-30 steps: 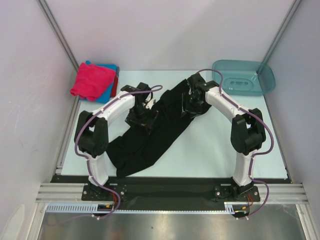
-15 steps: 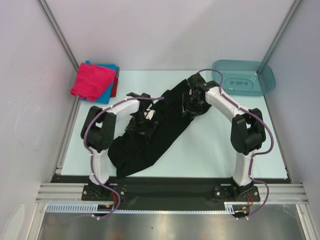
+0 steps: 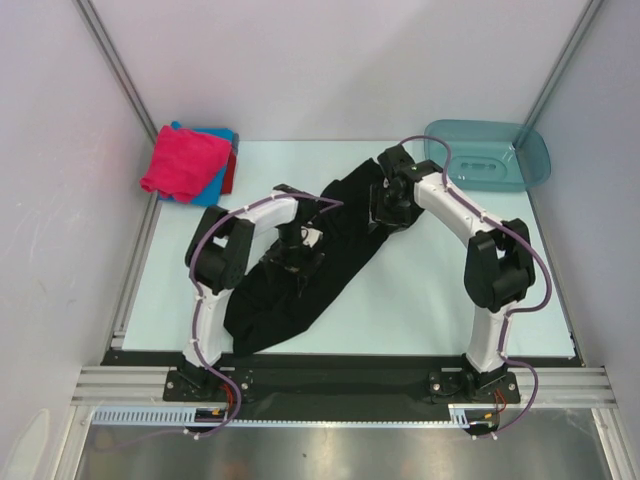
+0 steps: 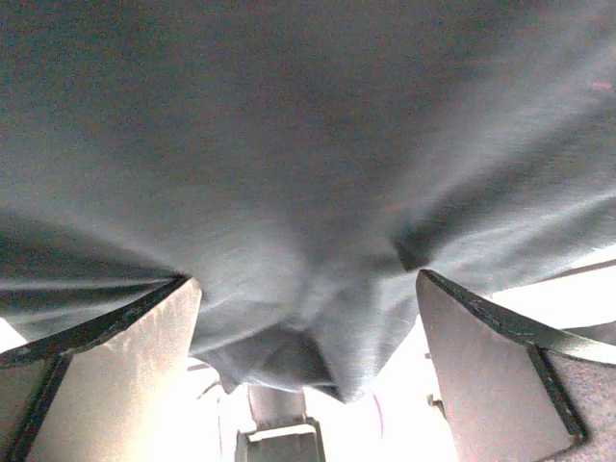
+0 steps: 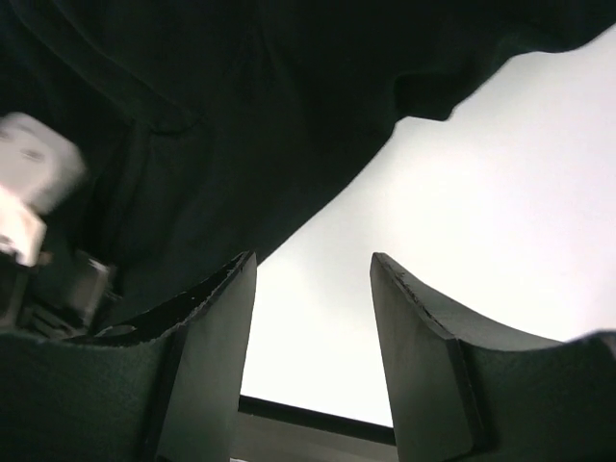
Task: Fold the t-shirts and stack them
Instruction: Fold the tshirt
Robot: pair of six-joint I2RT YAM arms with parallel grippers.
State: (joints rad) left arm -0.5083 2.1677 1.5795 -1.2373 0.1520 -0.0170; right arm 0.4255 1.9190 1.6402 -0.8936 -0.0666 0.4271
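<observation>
a: where's the shirt
b: black shirt lies crumpled in a diagonal band on the table. far end is under the right gripper, near end is close to the table's near edge by the left arm base. folded stack, pink on top, sits in the far left corner, well apart from it

a: grippers
b: left gripper has its fingers wide apart, cloth is bunched into the gap but not pinched. right one is also spread, with bare table showing between the fingers and the shirt's edge just beyond the tips. neither is holding anything

a: how will it handle
b: my guess is soft, light and floppy with no stiffness at all. it'll sag from wherever it's lifted and probably slide easily on that smooth top. a mid-body pinch, where the left sits, would just raise a tent. better to take a hem or shoulder edge, one layer, with each arm on its own corner so it can be pulled flat

a: room
b: there's open table to the right of the shirt and some on the near side, enough to spread it i think. basin is in the far right corner near the right arm. walls are close on both sides, so swings should stay inward. watch the near end dragging off the front edge
</observation>
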